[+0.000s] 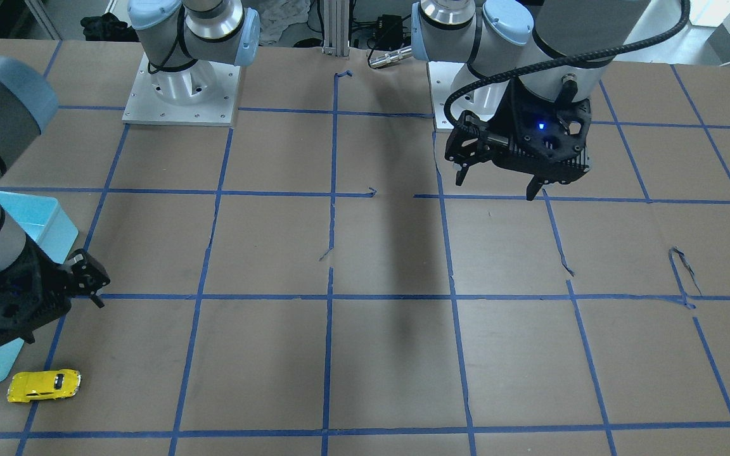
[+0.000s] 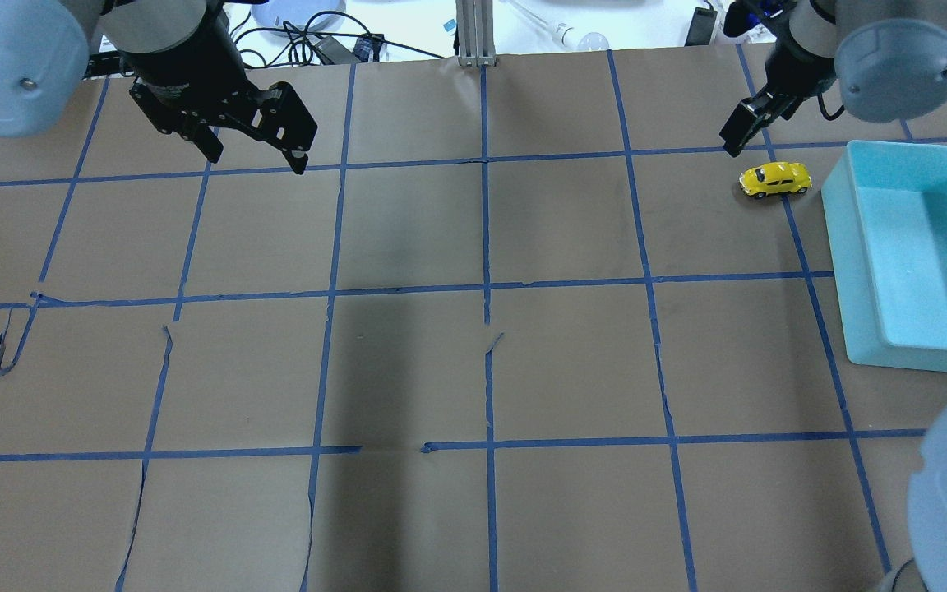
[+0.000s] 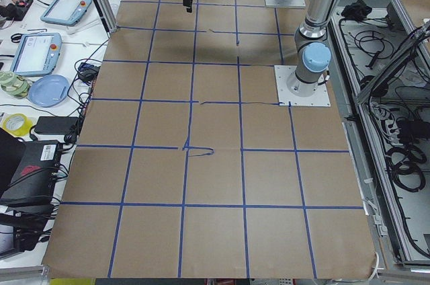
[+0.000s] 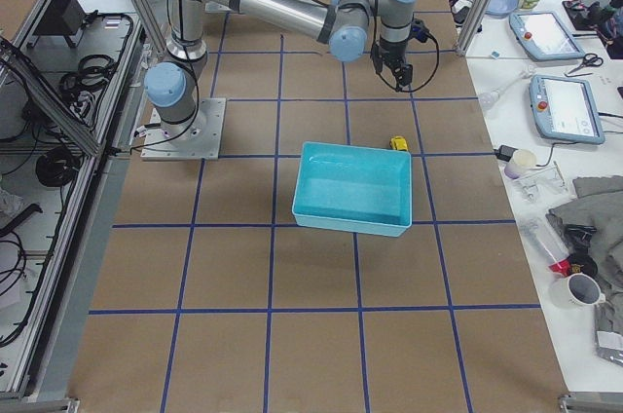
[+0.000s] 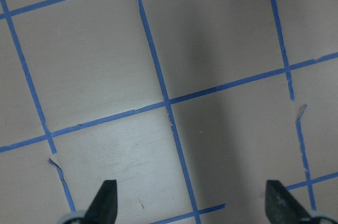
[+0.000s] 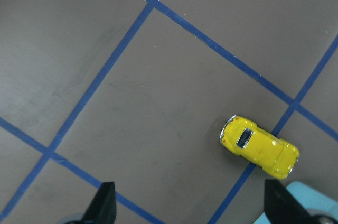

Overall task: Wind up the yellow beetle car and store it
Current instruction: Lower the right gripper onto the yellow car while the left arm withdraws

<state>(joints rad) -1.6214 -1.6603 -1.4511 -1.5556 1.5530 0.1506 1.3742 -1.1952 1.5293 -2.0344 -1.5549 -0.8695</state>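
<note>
The yellow beetle car point(image 2: 774, 179) stands on its wheels on the brown paper, just left of the teal bin point(image 2: 843, 255). It also shows in the front view point(image 1: 44, 385) and in the right wrist view point(image 6: 259, 146). My right gripper point(image 2: 743, 133) hovers above the table a little beyond and left of the car; its jaws are open and empty point(image 6: 193, 208). My left gripper point(image 2: 258, 160) hangs open and empty over the far left of the table, far from the car; the left wrist view point(image 5: 193, 208) shows only paper and tape below it.
The teal bin point(image 4: 350, 218) sits at the table's right side, open on top with nothing seen inside. Blue tape lines point(image 2: 486, 296) grid the paper. Cables and gear lie beyond the far table edge point(image 2: 317, 41).
</note>
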